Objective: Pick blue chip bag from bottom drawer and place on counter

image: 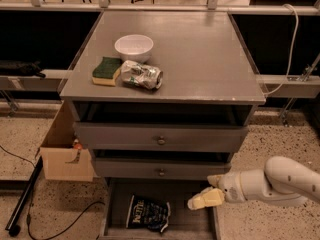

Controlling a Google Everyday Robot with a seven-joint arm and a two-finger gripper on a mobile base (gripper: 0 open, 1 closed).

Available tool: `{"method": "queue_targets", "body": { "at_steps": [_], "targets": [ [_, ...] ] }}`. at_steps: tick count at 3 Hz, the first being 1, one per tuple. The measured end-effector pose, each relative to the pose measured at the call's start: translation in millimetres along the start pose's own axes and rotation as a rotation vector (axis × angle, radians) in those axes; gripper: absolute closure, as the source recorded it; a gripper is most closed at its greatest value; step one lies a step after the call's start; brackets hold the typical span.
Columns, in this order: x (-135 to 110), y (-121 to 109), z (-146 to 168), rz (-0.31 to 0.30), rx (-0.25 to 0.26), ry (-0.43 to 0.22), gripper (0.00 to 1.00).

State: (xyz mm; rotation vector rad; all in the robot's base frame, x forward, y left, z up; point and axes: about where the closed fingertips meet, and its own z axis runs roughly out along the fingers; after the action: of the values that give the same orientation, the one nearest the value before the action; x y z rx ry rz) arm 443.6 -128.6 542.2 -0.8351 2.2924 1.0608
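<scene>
Nearest, the bottom drawer (186, 223) stands pulled open, and the blue chip bag (147, 213) lies flat on its floor, left of centre. The gripper (210, 190) hangs just right of the bag over the drawer's right side, its two pale fingers apart and empty. The bag looks light, soft and crinkly, and its foil is probably slippery. A pinch on a raised fold or its right edge should hold better than the flat face. Farther back, the counter (200, 59) carries a sponge (106, 70), a crushed can (142, 75) and a white bowl (133, 46) on its left side.
</scene>
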Motion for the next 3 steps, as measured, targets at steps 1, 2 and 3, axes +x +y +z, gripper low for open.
{"method": "queue_targets", "body": {
  "at_steps": [1,2,3],
  "targets": [
    [30,-17,33,0.087,-0.043,0.031,0.00],
    [33,-20,47,0.094,-0.049,0.025,0.00],
    [53,-31,91,0.112,-0.041,0.045,0.00]
  ]
}}
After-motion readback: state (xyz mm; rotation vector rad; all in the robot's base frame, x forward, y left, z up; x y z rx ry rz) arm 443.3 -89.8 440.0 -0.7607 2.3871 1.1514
